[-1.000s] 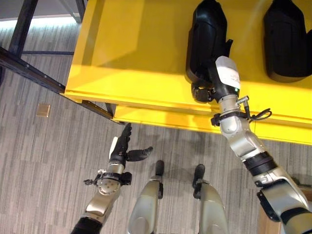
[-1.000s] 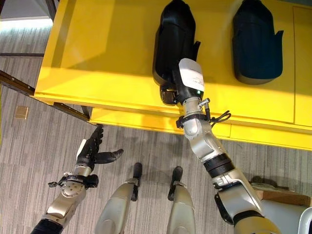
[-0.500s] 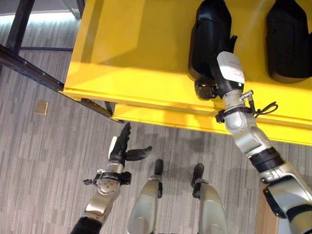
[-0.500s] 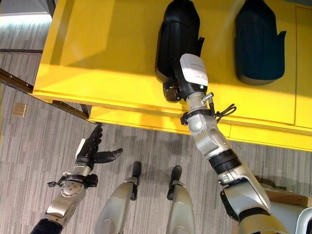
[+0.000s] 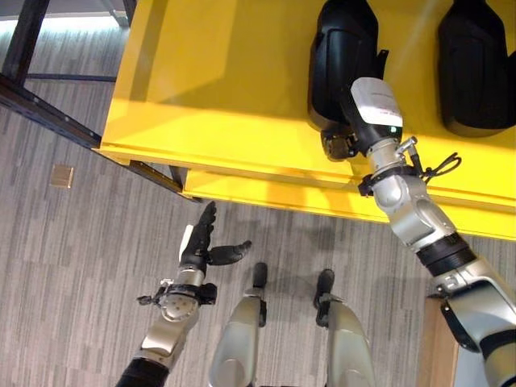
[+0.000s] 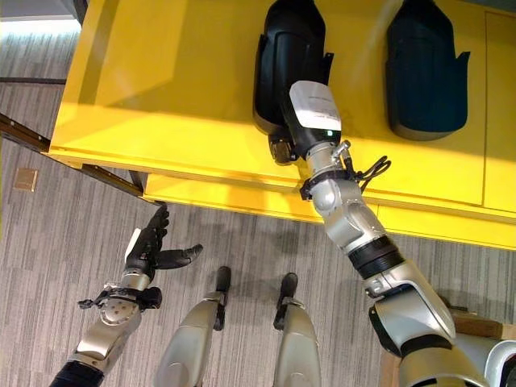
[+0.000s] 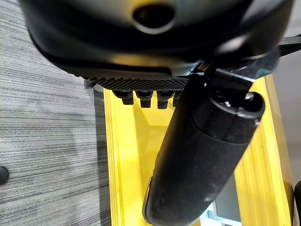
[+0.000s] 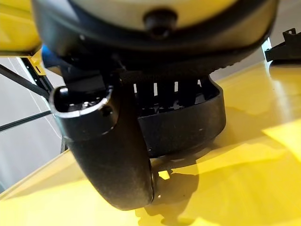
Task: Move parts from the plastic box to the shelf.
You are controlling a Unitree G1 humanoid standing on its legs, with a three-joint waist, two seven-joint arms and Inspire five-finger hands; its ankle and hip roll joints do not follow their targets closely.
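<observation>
Two black moulded parts lie on the yellow shelf (image 5: 226, 97): one (image 5: 343, 48) in the middle, another (image 5: 476, 64) at the far right. My right hand (image 5: 336, 147) reaches up onto the shelf and sits at the near end of the middle part. In the right wrist view its fingers (image 8: 164, 89) run straight onto the part's (image 8: 188, 127) rim, while the thumb (image 8: 110, 155) is beside it, held off the yellow surface. My left hand (image 5: 200, 246) hangs open over the grey floor below the shelf, with fingers straight, thumb (image 7: 202, 155) out, and nothing in it.
A lower yellow ledge (image 5: 266, 197) juts out under the shelf's front edge. A dark metal frame (image 5: 48, 113) runs off to the left of the shelf. A small brown square (image 5: 60, 176) lies on the floor. The shelf's left half is bare.
The view has shifted a little. My right forearm has swung slightly to the right while the hand stays at the middle part's near end. The left hand has not moved.
</observation>
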